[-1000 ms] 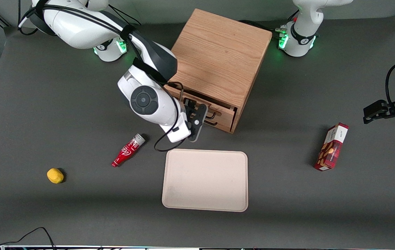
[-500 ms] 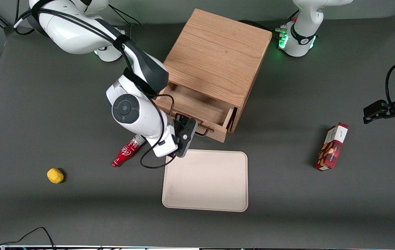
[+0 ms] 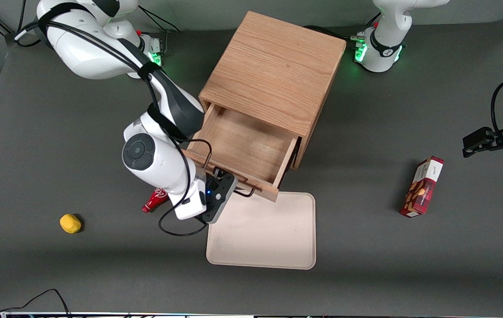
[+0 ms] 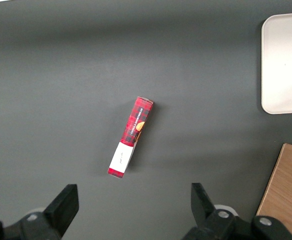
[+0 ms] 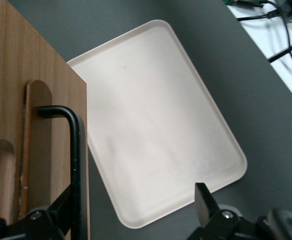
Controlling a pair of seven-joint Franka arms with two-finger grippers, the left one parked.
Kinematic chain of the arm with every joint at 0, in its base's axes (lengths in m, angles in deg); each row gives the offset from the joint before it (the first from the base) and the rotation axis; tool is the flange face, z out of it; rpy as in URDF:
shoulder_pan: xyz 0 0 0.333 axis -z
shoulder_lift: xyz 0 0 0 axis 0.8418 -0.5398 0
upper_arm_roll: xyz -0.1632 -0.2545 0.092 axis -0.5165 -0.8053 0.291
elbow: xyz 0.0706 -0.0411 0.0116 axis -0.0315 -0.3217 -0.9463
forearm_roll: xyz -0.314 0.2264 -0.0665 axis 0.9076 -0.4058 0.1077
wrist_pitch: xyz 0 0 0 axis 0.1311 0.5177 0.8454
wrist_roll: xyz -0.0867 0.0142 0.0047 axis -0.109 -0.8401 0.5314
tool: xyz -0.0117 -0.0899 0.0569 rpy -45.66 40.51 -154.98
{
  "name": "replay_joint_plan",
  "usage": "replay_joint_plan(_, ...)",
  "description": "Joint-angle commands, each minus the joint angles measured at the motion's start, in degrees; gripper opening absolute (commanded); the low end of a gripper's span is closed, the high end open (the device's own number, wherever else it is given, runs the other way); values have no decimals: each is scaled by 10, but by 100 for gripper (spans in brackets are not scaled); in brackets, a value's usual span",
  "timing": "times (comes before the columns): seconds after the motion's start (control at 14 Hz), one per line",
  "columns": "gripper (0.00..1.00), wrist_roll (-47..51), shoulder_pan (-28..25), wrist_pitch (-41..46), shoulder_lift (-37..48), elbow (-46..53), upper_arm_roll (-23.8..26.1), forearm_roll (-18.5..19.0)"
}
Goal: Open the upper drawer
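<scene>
The oak cabinet [image 3: 273, 70] stands mid-table. Its upper drawer [image 3: 242, 145] is pulled far out toward the front camera and its bare wooden inside shows. The lower drawer is hidden beneath it. The black wire handle [image 3: 247, 193] is on the drawer's front, over the tray's edge. My right gripper [image 3: 229, 187] is at that handle, in front of the drawer. In the right wrist view the gripper [image 5: 132, 196] has its fingers wide apart. One finger [image 5: 61, 210] lies against the handle [image 5: 74, 165] on the drawer front [image 5: 36, 125].
A beige tray [image 3: 262, 234] lies just in front of the drawer, also in the right wrist view [image 5: 156, 115]. A red bottle [image 3: 154, 201] lies partly under my arm. A yellow lump [image 3: 70, 223] sits toward the working arm's end, a red box [image 3: 422, 186] toward the parked arm's.
The upper drawer has slid from nearly closed to far out toward the front camera. My gripper moved with its handle, now covering more of the red bottle.
</scene>
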Motion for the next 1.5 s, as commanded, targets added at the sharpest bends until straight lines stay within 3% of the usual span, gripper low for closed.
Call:
replay_joint_plan(0.0, 100, -12, -1, -37, -18, 26, -12, 8)
replay_joint_plan(0.86, 100, 7, 0, -70, -19, 28, -34, -3)
replay_joint_plan(1.14, 100, 15, -1, -34, -17, 26, -31, -44)
replay_joint_plan(1.43, 100, 18, -1, 15, -10, 26, -26, -60)
